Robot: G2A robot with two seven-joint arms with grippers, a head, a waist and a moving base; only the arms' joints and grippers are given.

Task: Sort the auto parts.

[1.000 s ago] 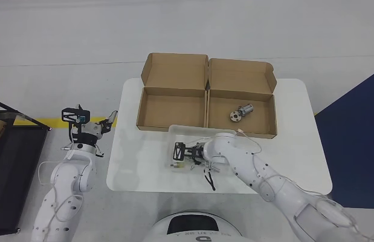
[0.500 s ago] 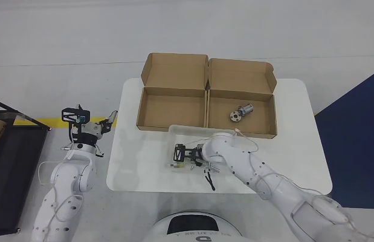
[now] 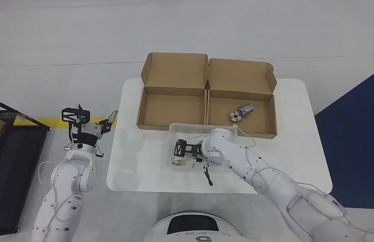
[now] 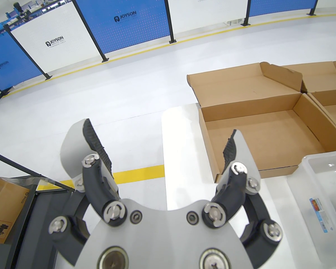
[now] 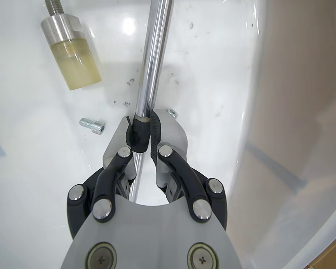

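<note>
My right gripper (image 5: 142, 124) is down inside a clear plastic tray (image 5: 212, 71) and shut on one end of a chrome rod (image 5: 154, 51), which slants away over the tray floor. Beside the rod lie a metal stud with a yellowish translucent body (image 5: 70, 57) and a small bolt (image 5: 93, 125). From above, the tray (image 3: 174, 128) sits at the table's front with the right wrist (image 3: 205, 150) over it. My left gripper (image 4: 159, 144) is open and holds nothing, off the table's left edge (image 3: 107, 119).
Two open cardboard boxes stand behind the tray. The left box (image 3: 171, 109) is bare inside. The right box (image 3: 259, 118) holds one metal part (image 3: 241, 112). A dark rack (image 3: 11, 157) stands on the floor at far left.
My right wrist has shifted slightly toward the boxes over the tray. The left arm has not moved.
</note>
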